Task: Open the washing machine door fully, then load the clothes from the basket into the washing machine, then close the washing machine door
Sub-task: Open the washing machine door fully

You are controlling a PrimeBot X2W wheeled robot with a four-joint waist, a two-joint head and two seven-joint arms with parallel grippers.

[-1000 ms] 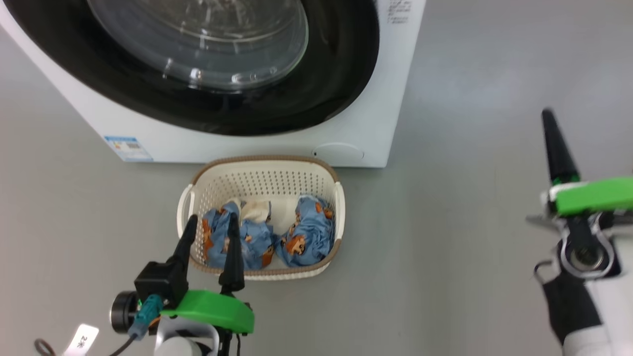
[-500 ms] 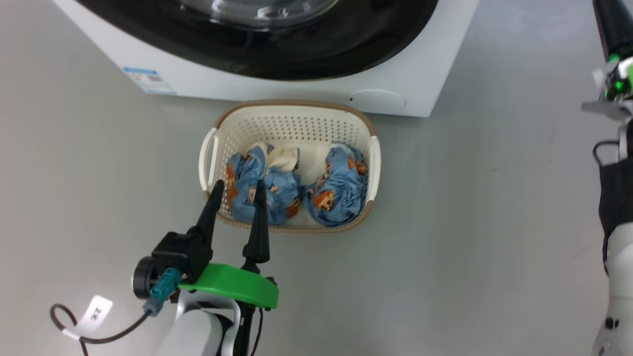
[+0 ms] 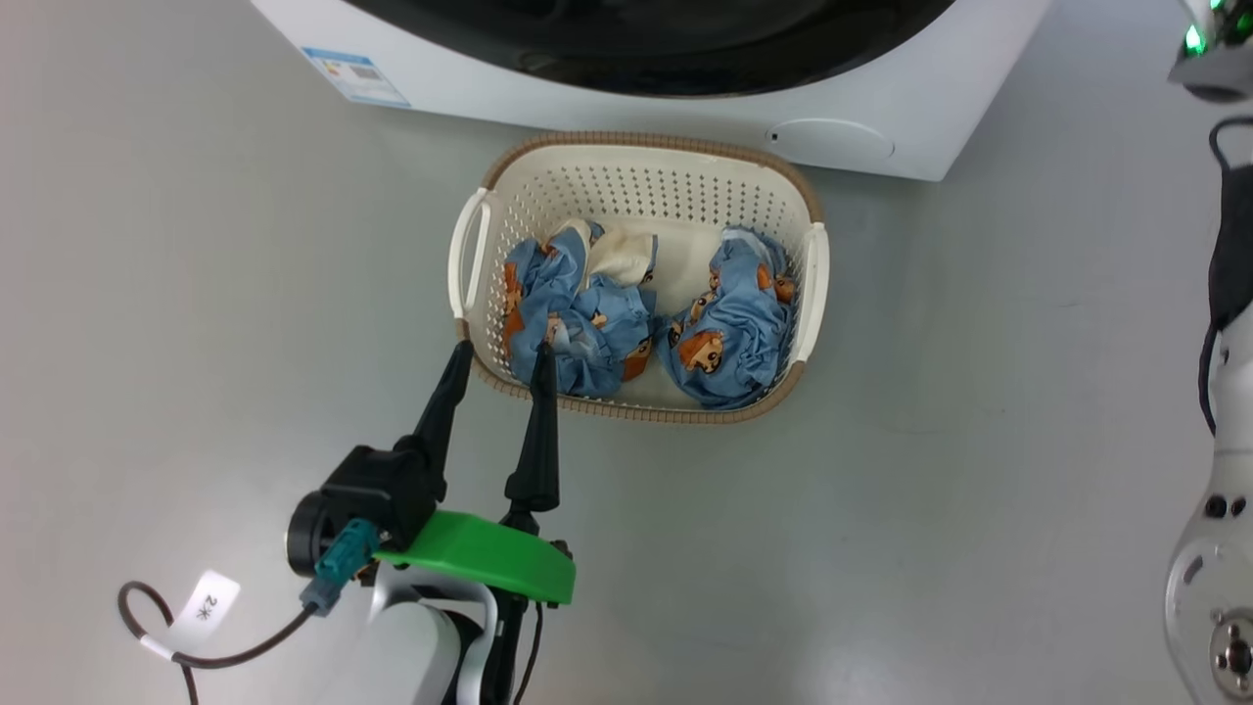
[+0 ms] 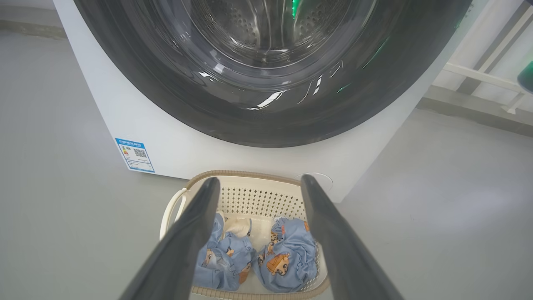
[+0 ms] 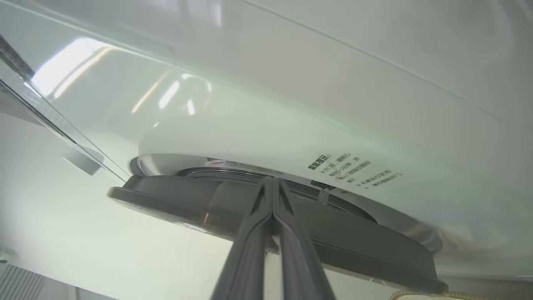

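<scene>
The right gripper (image 5: 272, 181) is pressing its two dark fingers tight together, gripping nothing. Its joined tips are pointing straight at the edge of the washing machine door (image 5: 358, 237). That glossy black rim is lying directly ahead of the tips, running crosswise to the fingers and standing proud of the white front of the washing machine (image 4: 179, 154). I cannot tell whether the tips are touching it, or whether the latch is holding. Being round, the door has no long axis; its glass bowl is facing outward, away from the drum (the left wrist view is looking right into it). In my judgement the door-opening step is the one in hand. The right arm is plainly the nearer one, and the coming move is hanging on getting those tips behind the rim's edge.

The left gripper (image 3: 499, 351) is spreading its fingers wide, empty. The basket (image 3: 636, 186) is sitting just ahead of its tips on the floor (image 3: 196, 294), near the machine's base, with its long axis lying across the fingers' line. The clothes (image 3: 729, 328) are lying bunched inside it.
</scene>
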